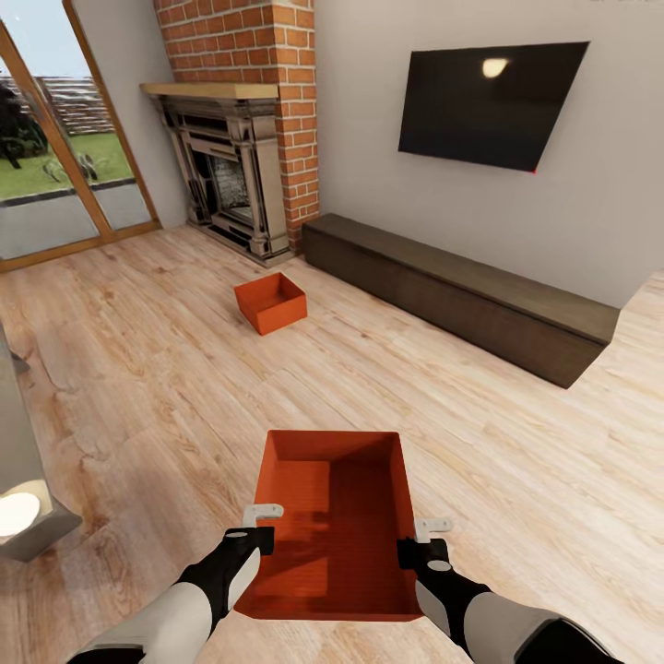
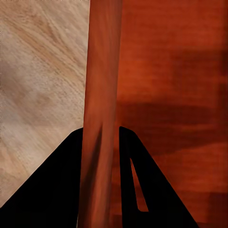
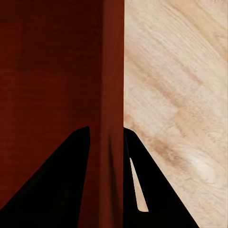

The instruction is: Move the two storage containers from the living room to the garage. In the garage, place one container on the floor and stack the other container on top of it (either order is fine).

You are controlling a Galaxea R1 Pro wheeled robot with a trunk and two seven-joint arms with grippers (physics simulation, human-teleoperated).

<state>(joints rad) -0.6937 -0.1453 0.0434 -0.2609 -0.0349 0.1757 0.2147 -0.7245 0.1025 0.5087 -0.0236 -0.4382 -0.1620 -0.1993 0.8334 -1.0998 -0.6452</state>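
Firmly, the left gripper pinches the left wall of the near storage container, and the right gripper pinches its right wall. Thin, smooth orange-red walls, flat bottom, open top. A second container sits on the light plank floor near the brick fireplace and long dark cabinet.
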